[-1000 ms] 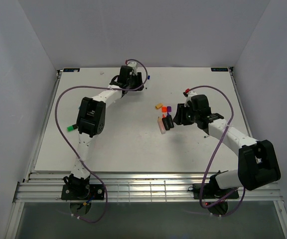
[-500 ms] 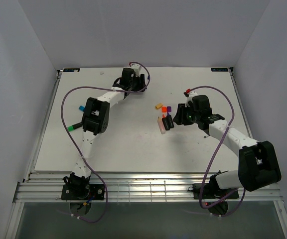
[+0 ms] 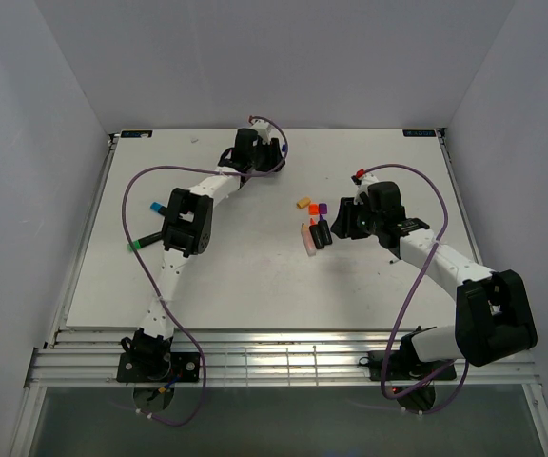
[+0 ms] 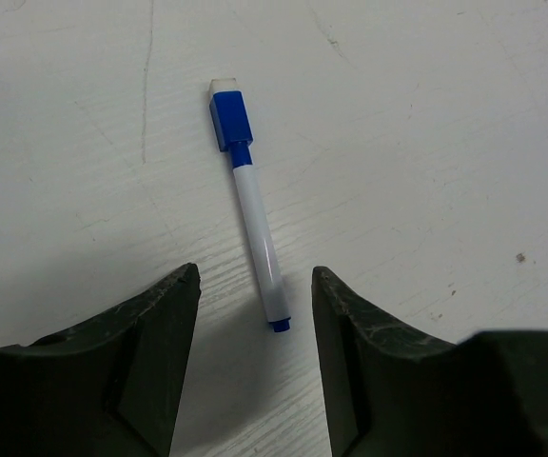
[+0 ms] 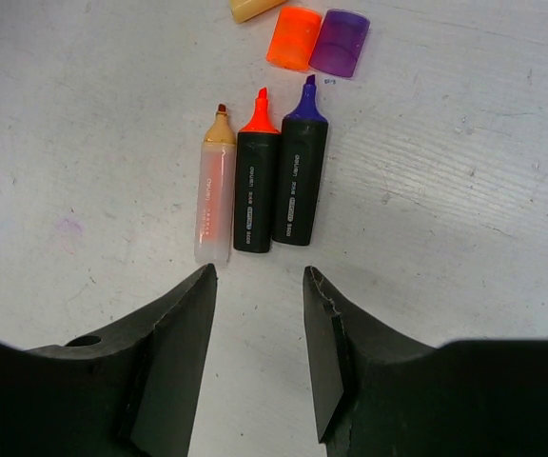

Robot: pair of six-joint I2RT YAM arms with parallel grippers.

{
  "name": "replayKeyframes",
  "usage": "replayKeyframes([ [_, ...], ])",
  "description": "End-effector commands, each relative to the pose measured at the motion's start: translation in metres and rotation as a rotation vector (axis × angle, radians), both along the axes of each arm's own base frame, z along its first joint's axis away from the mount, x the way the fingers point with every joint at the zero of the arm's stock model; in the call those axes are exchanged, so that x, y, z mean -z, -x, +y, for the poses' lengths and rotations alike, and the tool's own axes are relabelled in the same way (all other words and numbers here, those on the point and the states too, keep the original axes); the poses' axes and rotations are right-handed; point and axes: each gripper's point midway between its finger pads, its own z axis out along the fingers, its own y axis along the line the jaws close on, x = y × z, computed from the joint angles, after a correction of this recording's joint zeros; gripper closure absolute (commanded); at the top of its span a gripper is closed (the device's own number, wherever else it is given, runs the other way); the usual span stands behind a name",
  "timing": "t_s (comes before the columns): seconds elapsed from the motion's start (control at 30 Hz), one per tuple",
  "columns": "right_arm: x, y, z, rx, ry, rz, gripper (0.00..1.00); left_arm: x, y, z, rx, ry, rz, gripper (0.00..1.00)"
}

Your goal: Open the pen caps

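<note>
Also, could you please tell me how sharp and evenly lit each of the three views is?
Top external: even, diffuse light, no glare, but the pen caps are only tiny colour specks. Left wrist: the blue pen is sharp, with a soft shadow near its lower end. Right wrist: the three markers are crisp, no glare.
</note>
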Motion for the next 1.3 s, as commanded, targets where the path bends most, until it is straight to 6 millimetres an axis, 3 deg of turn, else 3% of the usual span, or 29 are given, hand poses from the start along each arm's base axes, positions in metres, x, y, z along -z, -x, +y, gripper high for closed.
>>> replayKeyframes([
  [0.0,-0.016,-0.006,0.001,-0.012,-0.023,-0.065,0.52,0.016,0.01,-0.01,0.018,-0.019,0.045,0.39],
  [0.23,-0.018,-0.006,-0.001,-0.003,-0.018,-0.077,0.53,0.036,0.017,-0.016,0.046,-0.151,0.05,0.41],
  [0.5,-0.018,-0.005,-0.002,0.001,-0.014,-0.084,0.53,0.054,0.024,-0.005,0.018,-0.235,0.079,0.49],
  [0.67,-0.019,-0.003,-0.003,0.005,-0.013,-0.087,0.52,0.069,0.029,0.006,-0.021,-0.274,0.118,0.59],
  [0.73,-0.019,-0.003,-0.004,0.007,-0.014,-0.087,0.53,0.072,0.03,0.008,-0.023,-0.282,0.126,0.68],
  [0.83,-0.021,-0.002,-0.004,0.01,-0.016,-0.09,0.53,0.073,0.032,0.009,-0.027,-0.285,0.137,0.71],
  [1.0,-0.027,-0.001,-0.003,0.005,-0.033,-0.098,0.52,0.073,0.037,0.007,-0.022,-0.268,0.158,0.9],
  [1.07,-0.026,0.001,-0.001,0.001,-0.038,-0.087,0.52,0.068,0.038,0.006,-0.027,-0.251,0.167,1.0],
  [1.13,-0.027,0.001,0.001,-0.006,-0.052,-0.077,0.52,0.064,0.041,0.007,-0.031,-0.236,0.178,1.0],
  [1.17,-0.025,0.002,0.003,-0.008,-0.056,-0.061,0.52,0.049,0.04,0.004,-0.034,-0.213,0.162,1.0],
  [1.23,-0.028,0.002,0.006,-0.003,-0.075,-0.041,0.52,0.043,0.047,0.007,-0.042,-0.207,0.171,1.0],
  [1.27,-0.028,0.002,0.007,-0.001,-0.081,-0.035,0.52,0.011,0.045,0.008,-0.058,-0.183,0.128,1.0],
])
